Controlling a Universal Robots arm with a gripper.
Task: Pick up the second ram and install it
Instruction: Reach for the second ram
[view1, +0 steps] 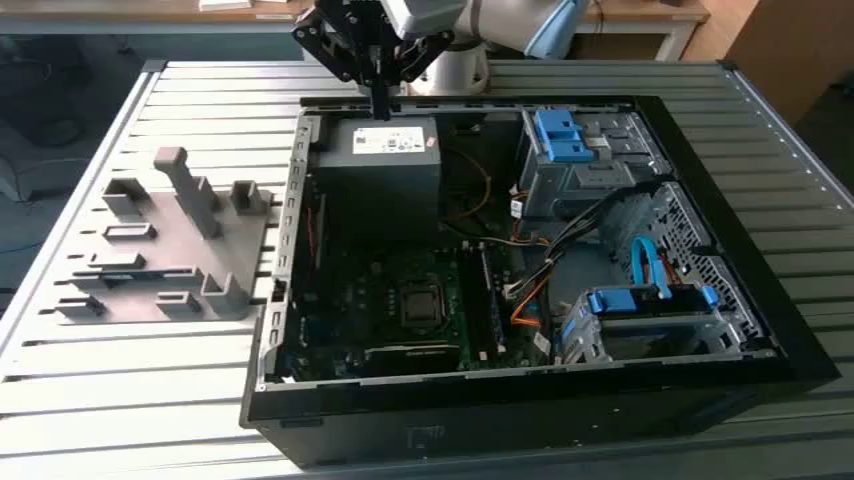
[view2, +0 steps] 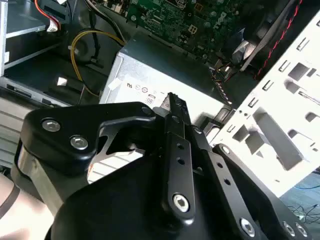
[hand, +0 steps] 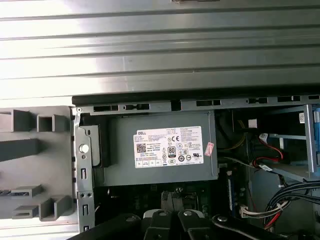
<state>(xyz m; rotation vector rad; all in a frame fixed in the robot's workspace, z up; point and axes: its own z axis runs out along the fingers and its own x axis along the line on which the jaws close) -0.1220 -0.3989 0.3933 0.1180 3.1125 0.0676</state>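
Clenched gripper (view2: 172, 102) over the power supply (view1: 380, 160)

The gripper, fingers pressed together, hangs just above the power supply, at the rear wall of the open computer case (view1: 534, 412); the gray holder (view1: 160, 250) lies on the worktop (view1: 80, 400), well apart from the power supply; where the second ram sits, I cannot tell.

Strong glare on the slatted table (hand: 150, 55)
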